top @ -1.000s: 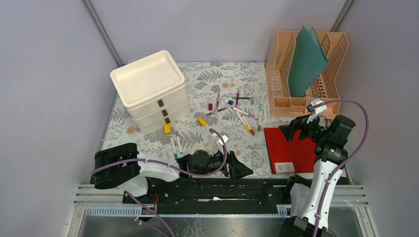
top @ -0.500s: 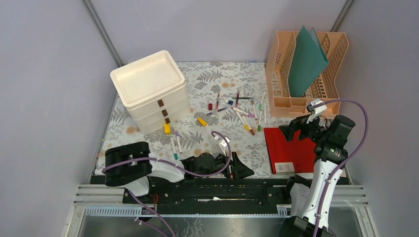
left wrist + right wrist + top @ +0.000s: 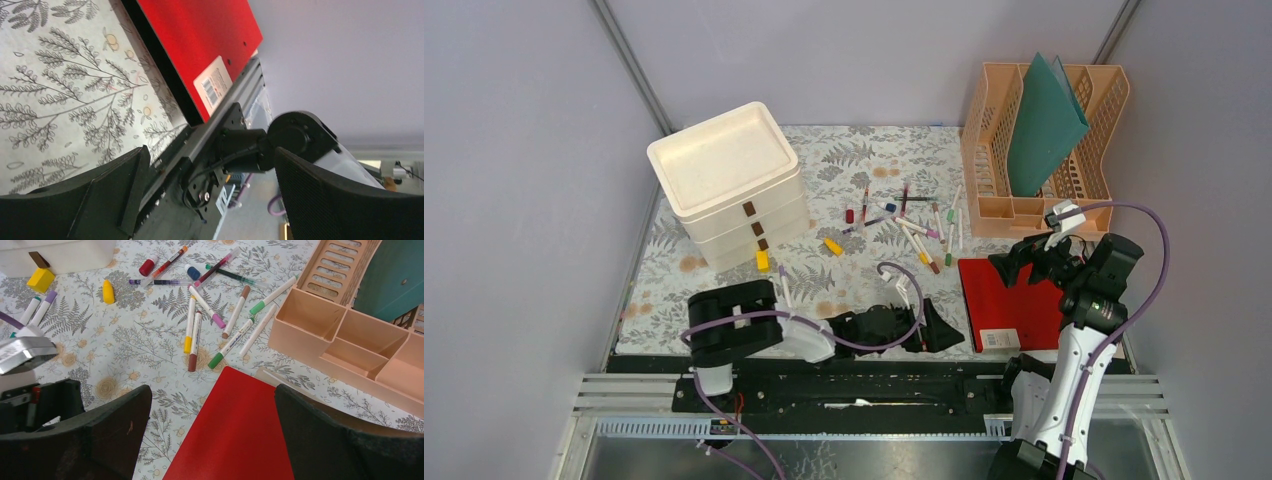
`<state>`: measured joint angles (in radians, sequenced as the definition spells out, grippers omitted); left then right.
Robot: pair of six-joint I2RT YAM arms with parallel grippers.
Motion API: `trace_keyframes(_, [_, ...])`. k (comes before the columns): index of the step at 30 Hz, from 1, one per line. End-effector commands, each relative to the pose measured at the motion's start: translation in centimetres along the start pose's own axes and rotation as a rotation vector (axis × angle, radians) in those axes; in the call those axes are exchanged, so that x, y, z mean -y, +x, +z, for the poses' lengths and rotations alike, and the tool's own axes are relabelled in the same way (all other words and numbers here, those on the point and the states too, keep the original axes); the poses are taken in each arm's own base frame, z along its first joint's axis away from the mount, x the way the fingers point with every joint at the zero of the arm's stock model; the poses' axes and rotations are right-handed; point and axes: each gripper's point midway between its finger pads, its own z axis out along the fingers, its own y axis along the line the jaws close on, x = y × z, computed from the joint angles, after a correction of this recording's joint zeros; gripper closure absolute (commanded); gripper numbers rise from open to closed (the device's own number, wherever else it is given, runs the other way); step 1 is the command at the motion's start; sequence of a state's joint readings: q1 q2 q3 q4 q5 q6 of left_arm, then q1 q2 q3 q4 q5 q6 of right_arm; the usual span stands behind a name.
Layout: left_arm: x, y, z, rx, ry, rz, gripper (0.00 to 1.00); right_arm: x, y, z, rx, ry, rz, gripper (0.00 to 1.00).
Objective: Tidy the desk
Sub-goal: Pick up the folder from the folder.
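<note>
- Desk [image 3: 864,160], a flat rectangle under fern-printed cloth, fills the middle.
- Left gripper [image 3: 942,328]: matte black jaws spread, empty, at 6 o'clock.
- Right gripper [image 3: 1014,262]: jaws spread, empty, above the glossy red folder [image 3: 1004,300] at 4 o'clock.

On the worktop [image 3: 844,160], drawers [image 3: 724,165] are standing at 10 o'clock, a rack [image 3: 982,150] at 2 o'clock with a folder [image 3: 1044,125] in it. Pens [image 3: 914,235] are lying between them; a binder [image 3: 999,290] is lying at 4 o'clock, before the rack.

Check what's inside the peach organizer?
A teal folder stands in the peach organizer's rear slots. Its front compartments look empty. The slot floor behind the folder is covered.
</note>
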<state>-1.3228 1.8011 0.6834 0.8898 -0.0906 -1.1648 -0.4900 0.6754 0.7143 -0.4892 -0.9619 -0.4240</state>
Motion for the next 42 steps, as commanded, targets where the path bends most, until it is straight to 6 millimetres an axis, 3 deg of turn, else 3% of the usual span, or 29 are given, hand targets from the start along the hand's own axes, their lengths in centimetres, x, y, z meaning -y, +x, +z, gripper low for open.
trace_keyframes(1, [0.3, -1.4, 2.4, 0.088, -0.012, -0.042, 0.01, -0.4, -0.1, -0.1, 0.012, -0.015, -0.029, 0.0])
trace_keyframes(13, [-1.3, -1.8, 6.2, 0.073, 0.037, -0.183, 0.01, -0.6, -0.3, -0.2, 0.021, -0.02, -0.04, 0.0])
trace_keyframes(26, [-3.2, -1.8, 8.5, 0.064, 0.046, -0.28, 0.02, -0.8, -0.2, -0.2, 0.023, -0.029, -0.043, 0.0])
trace_keyframes(37, [-5.6, -1.5, 9.5, 0.069, -0.066, -0.29, 0.12, -0.9, -0.3, -0.2, 0.027, -0.03, -0.046, 0.0])
trace_keyframes(42, [-5.6, -1.3, 10.0, 0.06, -0.069, -0.29, 0.18, -0.9, -0.3, -0.2, 0.027, -0.029, -0.048, 0.0])
